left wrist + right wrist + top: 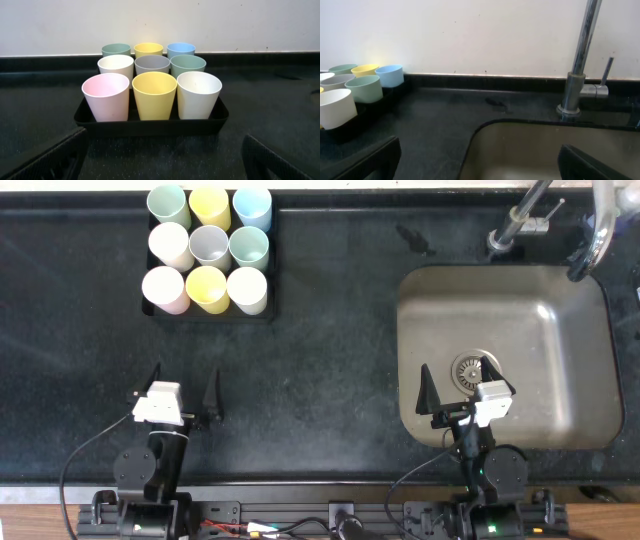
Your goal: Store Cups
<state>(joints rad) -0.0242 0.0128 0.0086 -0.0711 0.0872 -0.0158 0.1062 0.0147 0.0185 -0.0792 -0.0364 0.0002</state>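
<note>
Several pastel cups stand upright in a black tray [272, 280] at the back left of the dark counter, in three rows: pink cup [164, 289], yellow cup [206, 288] and white cup [247, 289] in front. The left wrist view faces the tray [150, 127] head on, with the pink cup [106, 96], yellow cup [154, 94] and white cup [198, 93] nearest. My left gripper [185, 388] stands open near the front edge, well short of the tray, nothing between its fingers. My right gripper [458, 387] stands open over the sink's near part.
A steel sink [570, 360] fills the right side, with a drain [468, 368] and a tall faucet [520, 220] behind it; the faucet [580, 55] rises beyond the basin in the right wrist view. A wall runs along the counter's back.
</note>
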